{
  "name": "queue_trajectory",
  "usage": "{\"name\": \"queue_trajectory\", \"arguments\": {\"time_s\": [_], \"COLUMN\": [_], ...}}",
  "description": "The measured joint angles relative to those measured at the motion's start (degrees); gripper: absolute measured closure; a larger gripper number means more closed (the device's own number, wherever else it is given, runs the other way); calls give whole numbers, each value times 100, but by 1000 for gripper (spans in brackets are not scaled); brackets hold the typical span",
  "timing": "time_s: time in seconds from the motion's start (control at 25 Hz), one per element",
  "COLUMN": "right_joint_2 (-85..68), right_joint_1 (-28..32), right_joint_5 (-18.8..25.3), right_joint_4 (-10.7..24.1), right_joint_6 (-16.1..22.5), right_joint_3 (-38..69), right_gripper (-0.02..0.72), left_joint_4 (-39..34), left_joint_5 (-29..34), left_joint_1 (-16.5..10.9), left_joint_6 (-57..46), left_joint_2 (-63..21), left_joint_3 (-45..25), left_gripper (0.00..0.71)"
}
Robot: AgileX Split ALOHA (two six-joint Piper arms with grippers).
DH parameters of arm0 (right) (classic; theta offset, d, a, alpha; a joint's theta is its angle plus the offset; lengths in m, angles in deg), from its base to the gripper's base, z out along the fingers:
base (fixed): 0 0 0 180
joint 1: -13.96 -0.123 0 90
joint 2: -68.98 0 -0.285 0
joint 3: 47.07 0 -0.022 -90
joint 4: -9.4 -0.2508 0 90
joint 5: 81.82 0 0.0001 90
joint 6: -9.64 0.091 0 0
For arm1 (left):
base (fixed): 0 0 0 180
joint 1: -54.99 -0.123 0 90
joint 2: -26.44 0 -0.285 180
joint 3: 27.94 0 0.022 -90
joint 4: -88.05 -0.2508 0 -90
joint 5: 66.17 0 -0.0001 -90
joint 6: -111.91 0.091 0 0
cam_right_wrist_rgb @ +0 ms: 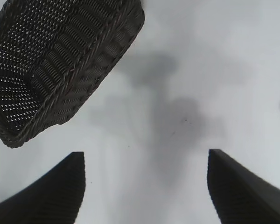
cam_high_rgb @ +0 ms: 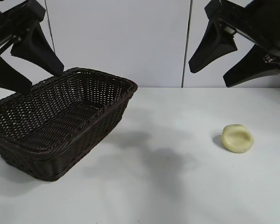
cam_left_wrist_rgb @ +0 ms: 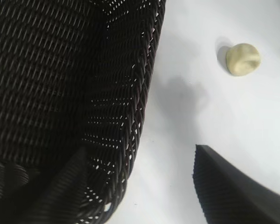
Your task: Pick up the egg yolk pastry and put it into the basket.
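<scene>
The egg yolk pastry (cam_high_rgb: 238, 138), a small pale yellow lump with a dent on top, lies on the white table at the right. It also shows in the left wrist view as the pastry (cam_left_wrist_rgb: 243, 59), far from that gripper. The dark brown wicker basket (cam_high_rgb: 107, 77) stands at the left with nothing inside. My left gripper (cam_high_rgb: 42, 80) hangs open above the basket's right rim, one finger over its inside and one over the table (cam_left_wrist_rgb: 140, 151). My right gripper (cam_high_rgb: 210, 77) hangs open high above the table, up and left of the pastry, with only bare tabletop between its fingers (cam_right_wrist_rgb: 145, 153).
The white table (cam_high_rgb: 168, 186) stretches between basket and pastry, marked only by the arms' shadows. A pale wall with a vertical seam (cam_high_rgb: 186, 42) stands behind. In the right wrist view the basket (cam_right_wrist_rgb: 98, 42) sits far off to one side.
</scene>
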Motion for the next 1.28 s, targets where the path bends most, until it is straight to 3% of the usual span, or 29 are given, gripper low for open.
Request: {"name": "queue_trajectory", "arguments": {"time_s": [0.16, 0.36, 0.84, 1.28], "right_joint_2": [0, 0, 0, 0], "right_joint_1": [0, 0, 0, 0], "right_joint_5": [0, 0, 0, 5], "right_joint_4": [0, 0, 0, 0], "right_joint_6": [5, 5, 11, 17], "right_joint_3": [0, 0, 0, 0], "right_gripper": [175, 175, 175, 175], "left_joint_4": [0, -202, -3400, -3736], "left_joint_5": [65, -80, 255, 436], "left_joint_1": [0, 0, -9, -9], "left_joint_6": [-1745, -2958, -6236, -6745], "left_joint_2": [0, 0, 0, 0], "left_joint_3": [0, 0, 0, 0], "left_gripper": [232, 232, 232, 232]}}
